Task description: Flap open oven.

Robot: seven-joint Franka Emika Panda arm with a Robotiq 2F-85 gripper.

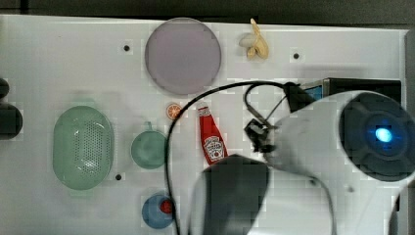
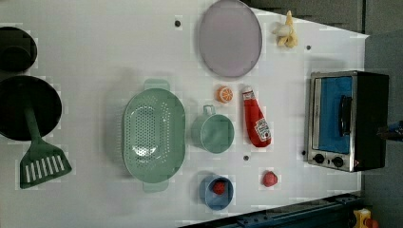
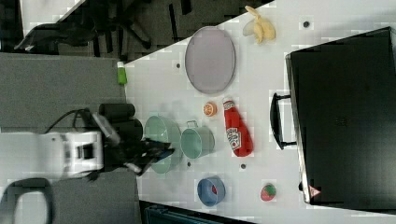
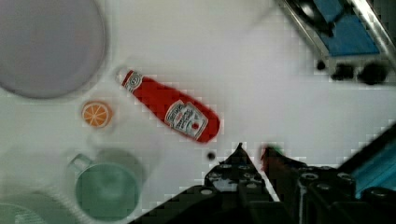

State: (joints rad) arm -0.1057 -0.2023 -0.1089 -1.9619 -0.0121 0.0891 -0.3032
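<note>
1. One risk I see: the oven [image 2: 347, 121] sits shut at the left view's right table edge, and a hard pull on its handle [image 2: 345, 115] could drag the whole box.
2. The ketchup [image 4: 170, 112] lies near the approach and could be clipped.
3. My gripper [image 4: 250, 156] hangs above the table, fingers nearly together, pinching nothing.

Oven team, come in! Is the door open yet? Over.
Gripper not at the handle. Oven door shut, handle untouched. Ketchup bottle lying in front of the door.
</note>
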